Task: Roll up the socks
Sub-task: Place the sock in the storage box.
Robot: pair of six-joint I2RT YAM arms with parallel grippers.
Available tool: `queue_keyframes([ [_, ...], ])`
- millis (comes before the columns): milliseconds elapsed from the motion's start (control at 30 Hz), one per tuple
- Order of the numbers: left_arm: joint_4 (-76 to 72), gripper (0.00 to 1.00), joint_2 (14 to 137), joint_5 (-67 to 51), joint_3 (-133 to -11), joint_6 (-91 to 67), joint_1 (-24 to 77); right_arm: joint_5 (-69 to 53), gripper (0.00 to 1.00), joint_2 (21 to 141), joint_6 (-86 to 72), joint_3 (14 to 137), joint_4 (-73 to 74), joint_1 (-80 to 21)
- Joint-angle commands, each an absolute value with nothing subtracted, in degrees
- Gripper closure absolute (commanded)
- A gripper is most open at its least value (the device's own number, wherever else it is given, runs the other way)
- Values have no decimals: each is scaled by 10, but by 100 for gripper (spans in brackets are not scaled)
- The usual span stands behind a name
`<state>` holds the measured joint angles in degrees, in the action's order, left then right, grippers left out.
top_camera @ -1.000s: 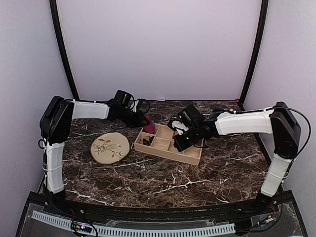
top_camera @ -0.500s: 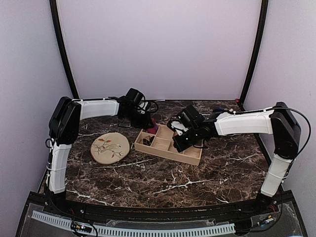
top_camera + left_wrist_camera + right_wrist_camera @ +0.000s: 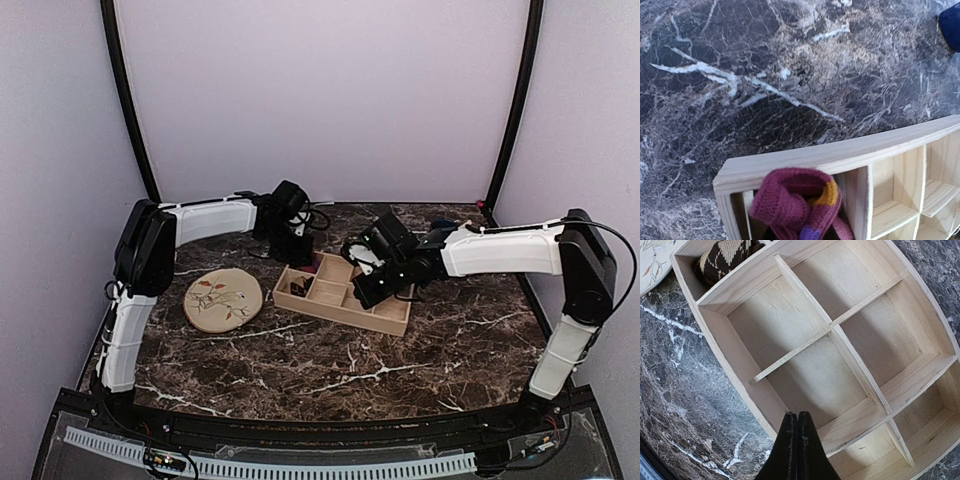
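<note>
Marble, dark brown with white veins, tops the table (image 3: 330, 365) from the arm bases to the back wall. Nearest on it, to the left, lies the plate (image 3: 223, 299), beige with a leaf drawing. Just right of it sits the tray (image 3: 340, 313), pale wood split into cells and set at a slant.

The right claw (image 3: 793, 416) hangs over the tray's near wall. Its two black fingers are pressed together with nothing between them, and the cells under it are bare wood.

The argyle sock (image 3: 727, 255), black and tan, is bundled in the tray's corner cell next to the plate.

Farther back, the left claw (image 3: 298, 250) points down over the tray's far left corner. The magenta sock (image 3: 797, 205), with its orange and purple stripes, is bunched over that corner cell and rises past the rim. It fills the bottom edge of the left wrist view. The fingers do not show there, so I cannot tell whether they grip it.

Beyond the tray, a blue thing (image 3: 951, 22) lies on the table, cut off by the frame.
</note>
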<state>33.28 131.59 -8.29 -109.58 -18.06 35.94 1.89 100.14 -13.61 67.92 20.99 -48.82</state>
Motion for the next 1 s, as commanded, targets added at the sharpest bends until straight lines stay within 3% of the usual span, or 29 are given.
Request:
queue_keyframes([
  [0, 427, 100, 1342, -63, -1122, -168, 382, 33, 100, 973, -128, 665, 199, -493],
  [967, 659, 98, 1493, 22, -1301, -178, 417, 56, 100, 897, -109, 577, 170, -494],
])
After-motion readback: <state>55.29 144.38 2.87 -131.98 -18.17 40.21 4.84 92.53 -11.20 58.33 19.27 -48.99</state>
